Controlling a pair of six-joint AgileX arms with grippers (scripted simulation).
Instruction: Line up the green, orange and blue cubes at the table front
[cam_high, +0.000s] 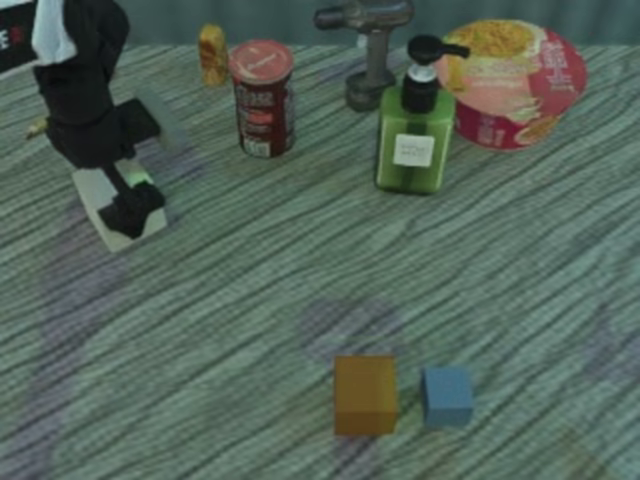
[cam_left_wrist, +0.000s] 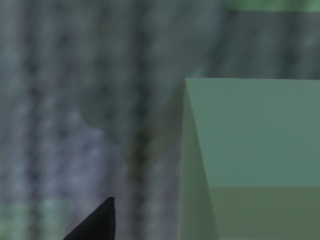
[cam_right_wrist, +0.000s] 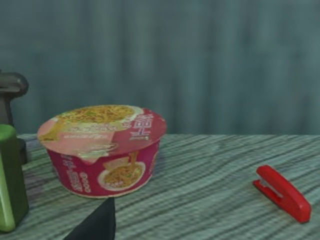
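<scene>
Left gripper (cam_high: 133, 197) is at the table's (cam_high: 250, 300) left side, toward the back, down over the green cube (cam_high: 112, 205). From above, the arm covers most of the cube; only pale faces show around the black fingers. In the left wrist view the green cube (cam_left_wrist: 250, 150) fills much of the picture, very close, with one dark fingertip (cam_left_wrist: 97, 222) beside it. I cannot tell whether my fingers are apart or pressed on the cube.

Orange cube (cam_high: 365, 395) sits at the table front, near centre. Blue cube (cam_high: 446, 396) is just beside it on the right, a narrow gap between them, roughly in line.

Right arm is out of the top view. Its wrist view looks across the table at a noodle cup (cam_right_wrist: 102, 150), a green pump bottle (cam_right_wrist: 11, 180) and a red stapler (cam_right_wrist: 282, 193); one dark fingertip (cam_right_wrist: 97, 222) shows, finger state not readable.

Back row from above: red can (cam_high: 263, 97), green pump bottle (cam_high: 415, 125), noodle cup (cam_high: 512, 80).
</scene>
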